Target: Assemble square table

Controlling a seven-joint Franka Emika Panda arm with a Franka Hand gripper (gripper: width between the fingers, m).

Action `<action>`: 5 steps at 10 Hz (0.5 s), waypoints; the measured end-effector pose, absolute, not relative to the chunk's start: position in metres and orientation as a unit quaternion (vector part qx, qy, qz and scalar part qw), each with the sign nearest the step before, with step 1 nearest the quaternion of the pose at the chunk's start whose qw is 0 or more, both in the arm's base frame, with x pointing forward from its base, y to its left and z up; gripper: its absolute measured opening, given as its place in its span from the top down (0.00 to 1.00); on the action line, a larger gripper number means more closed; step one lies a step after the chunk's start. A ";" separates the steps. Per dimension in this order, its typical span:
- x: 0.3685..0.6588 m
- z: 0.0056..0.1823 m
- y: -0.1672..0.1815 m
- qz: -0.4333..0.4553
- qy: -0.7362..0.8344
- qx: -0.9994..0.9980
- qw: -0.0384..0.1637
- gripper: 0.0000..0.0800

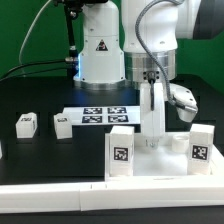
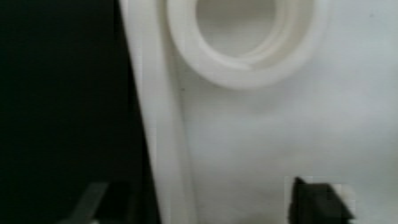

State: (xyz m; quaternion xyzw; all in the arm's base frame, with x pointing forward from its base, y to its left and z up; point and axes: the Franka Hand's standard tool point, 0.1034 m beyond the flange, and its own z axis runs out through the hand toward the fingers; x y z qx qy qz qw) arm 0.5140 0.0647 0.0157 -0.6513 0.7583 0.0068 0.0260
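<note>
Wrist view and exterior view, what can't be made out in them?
- Wrist view: square plate blurred and cut off by the frame edges; only one socket shows.
- Exterior view: end effector merges with the white square plate below; open or shut, cannot tell.
- Exterior view: leg beside the marker board, tag too small to read.

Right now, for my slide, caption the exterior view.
Gripper poised over the square plate, tagged legs standing nearby.
</note>
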 end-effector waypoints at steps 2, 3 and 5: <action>0.506 0.012 0.066 0.018 0.758 -0.652 0.017 0.91; 0.504 0.011 0.067 0.020 0.751 -0.660 0.016 0.91; 0.504 0.011 0.067 0.020 0.738 -0.674 0.016 0.92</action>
